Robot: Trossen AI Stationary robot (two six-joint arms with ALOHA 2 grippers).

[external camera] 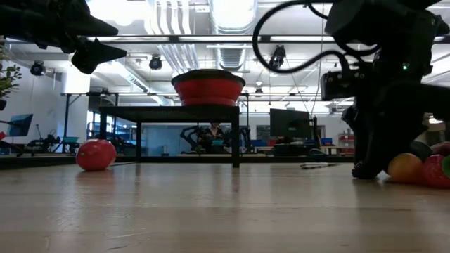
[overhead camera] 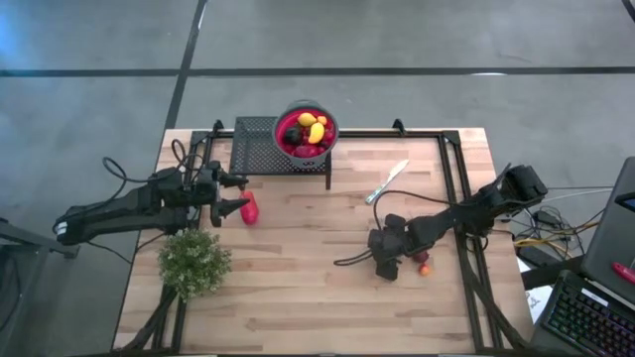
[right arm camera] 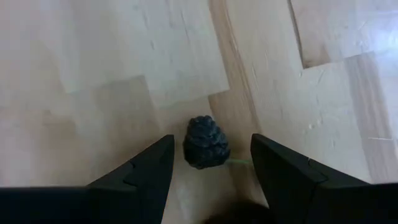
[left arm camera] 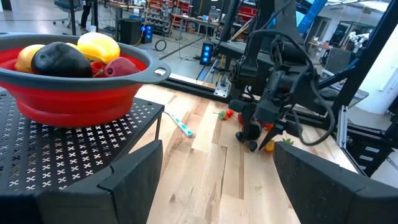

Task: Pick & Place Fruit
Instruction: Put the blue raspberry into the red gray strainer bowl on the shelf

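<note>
A small dark bumpy berry (right arm camera: 206, 143) lies on the wooden table. My right gripper (right arm camera: 211, 154) points down over it, open, with one finger on each side and a gap to each. Just right of that gripper (overhead camera: 387, 264) lie more small fruits: an orange one (external camera: 406, 169), a red one (external camera: 436, 171) and a dark one (external camera: 422, 149). A larger red fruit (overhead camera: 249, 208) rests on the table at the left. Beside and above it my left gripper (overhead camera: 234, 194) hangs open and touches nothing. A red bowl (overhead camera: 306, 132) with yellow, red and dark fruit stands on a black mesh stand (overhead camera: 256, 144).
A silver knife (overhead camera: 387, 181) lies between the stand and my right gripper. A bushy green plant (overhead camera: 193, 261) stands at the near left. Black frame rails (overhead camera: 461, 228) run along the table's sides. Bare wood stretches across the middle and near side.
</note>
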